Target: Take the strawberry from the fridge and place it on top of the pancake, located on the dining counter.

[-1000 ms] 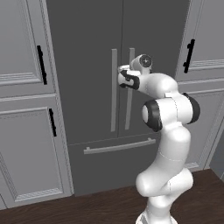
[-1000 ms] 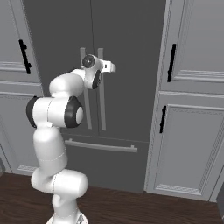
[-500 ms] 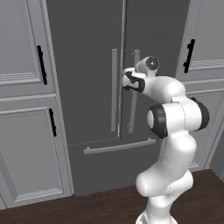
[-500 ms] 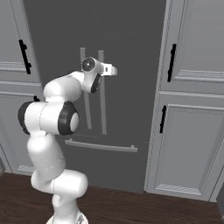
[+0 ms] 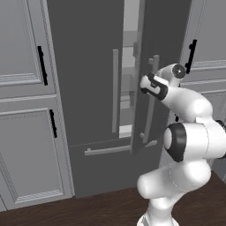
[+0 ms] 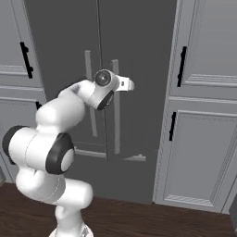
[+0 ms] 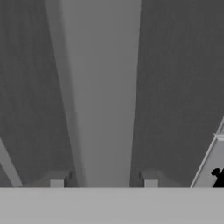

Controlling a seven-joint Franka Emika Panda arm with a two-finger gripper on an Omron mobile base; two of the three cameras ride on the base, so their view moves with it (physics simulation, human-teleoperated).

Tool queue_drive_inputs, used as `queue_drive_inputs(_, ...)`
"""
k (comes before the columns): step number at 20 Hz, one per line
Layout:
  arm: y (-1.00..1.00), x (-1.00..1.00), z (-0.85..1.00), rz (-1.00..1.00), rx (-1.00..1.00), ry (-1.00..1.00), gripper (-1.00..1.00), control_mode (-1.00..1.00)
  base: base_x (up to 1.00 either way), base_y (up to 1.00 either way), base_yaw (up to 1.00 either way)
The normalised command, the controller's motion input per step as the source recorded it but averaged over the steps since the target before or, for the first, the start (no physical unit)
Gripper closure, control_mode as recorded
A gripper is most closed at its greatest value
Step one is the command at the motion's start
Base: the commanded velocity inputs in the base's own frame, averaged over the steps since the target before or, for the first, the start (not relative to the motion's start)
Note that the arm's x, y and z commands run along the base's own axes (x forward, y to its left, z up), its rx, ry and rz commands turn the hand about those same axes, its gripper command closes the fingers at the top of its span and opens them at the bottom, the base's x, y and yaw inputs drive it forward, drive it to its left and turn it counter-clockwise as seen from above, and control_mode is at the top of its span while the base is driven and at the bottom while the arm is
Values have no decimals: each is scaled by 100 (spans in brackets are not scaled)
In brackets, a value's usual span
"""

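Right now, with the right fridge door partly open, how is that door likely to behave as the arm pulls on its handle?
The right fridge door will probably swing stiffly on its hinge rather than flex: it looks like a tall rigid panel. It seems heavy for the gripper. The long smooth handle could let the fingers slide along it.

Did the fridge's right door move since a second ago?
Yes. The right door has swung outward from the closed left door, opening a gap showing shelves.
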Motion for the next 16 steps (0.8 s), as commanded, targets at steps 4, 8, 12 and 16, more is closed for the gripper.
queue_drive_inputs(4,-93,-87,0,6,5,8,100,-100,0,0,0)
queue_drive_inputs(8,-100,-88,0,8,8,8,100,-100,0,0,0)
queue_drive_inputs(12,-100,-50,0,1,6,9,-100,-100,0,0,0)
queue_drive_inputs(16,-92,-44,10,0,0,2,-100,-100,0,0,0)
